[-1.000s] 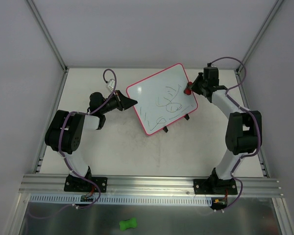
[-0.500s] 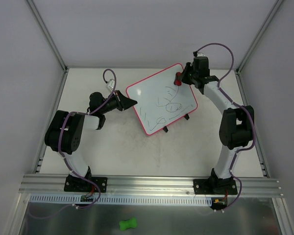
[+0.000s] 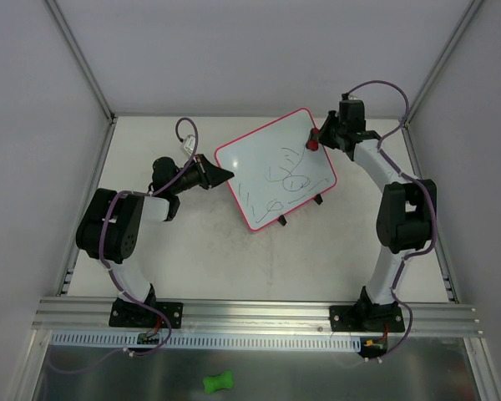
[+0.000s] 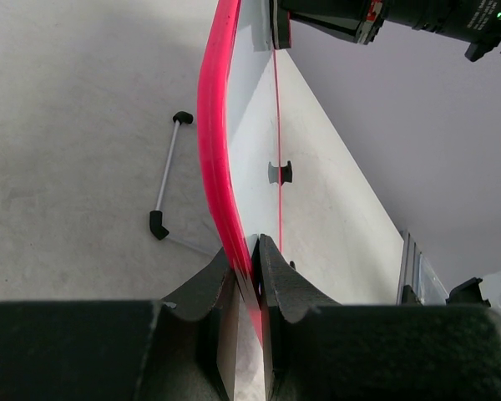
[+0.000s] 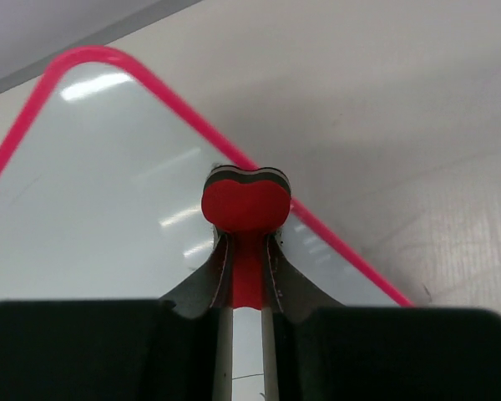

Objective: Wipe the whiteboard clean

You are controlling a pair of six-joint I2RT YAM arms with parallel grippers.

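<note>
Wiping step. Left end effector [image 3: 223, 175] clamps the whiteboard [image 3: 263, 159] by its edge on the surface [image 3: 192, 251]. Right end effector [image 3: 320, 139], closed on the eraser [image 5: 245, 203], sits at its far corner. Next: sweep over the scribbles [image 3: 285, 177].

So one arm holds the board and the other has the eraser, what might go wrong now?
The left gripper pinches only the thin pink rim of the whiteboard, so a hard wipe might make the board slip or swivel. The red eraser in the right gripper sits at the board's far edge, away from the scribbles; it might slide off the rim.
</note>
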